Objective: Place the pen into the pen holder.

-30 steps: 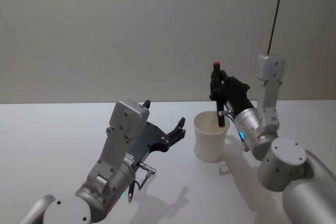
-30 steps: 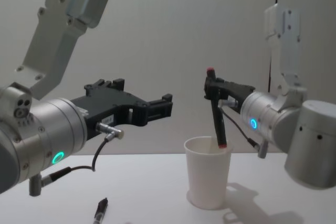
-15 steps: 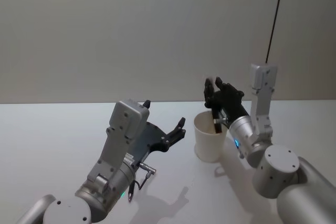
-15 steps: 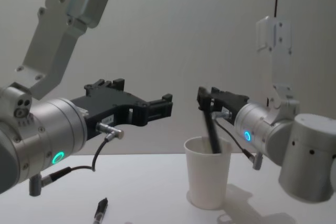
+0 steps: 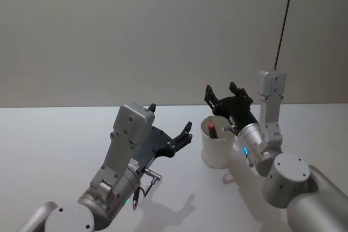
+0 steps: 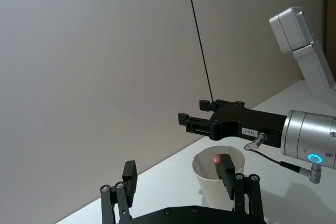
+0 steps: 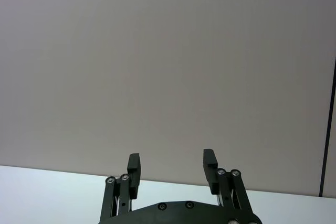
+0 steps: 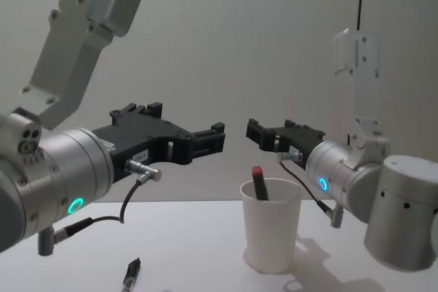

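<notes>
At the lower left of the head view the left arm reaches over the white table (image 5: 49, 145), and a spare pen (image 8: 131, 275) lies on the tabletop beneath it, at the bottom of the chest view. The left gripper (image 5: 170, 118) hangs above the table left of centre, jaws spread wide and gripping nothing, well apart from the cup. Just right of centre stands the pen holder (image 5: 217, 149), upright on the table. The pen (image 8: 259, 181) is inside it, dark-bodied with its red end up, leaning toward the cup's left wall and poking a little above the rolled rim. Directly behind and above the rim hovers the right gripper (image 5: 222, 93), its jaws parted and empty, clear of the pen's red tip. Beyond is a plain grey wall (image 5: 136, 36), with a thin black seam (image 5: 285, 14) running down it at the upper right.
</notes>
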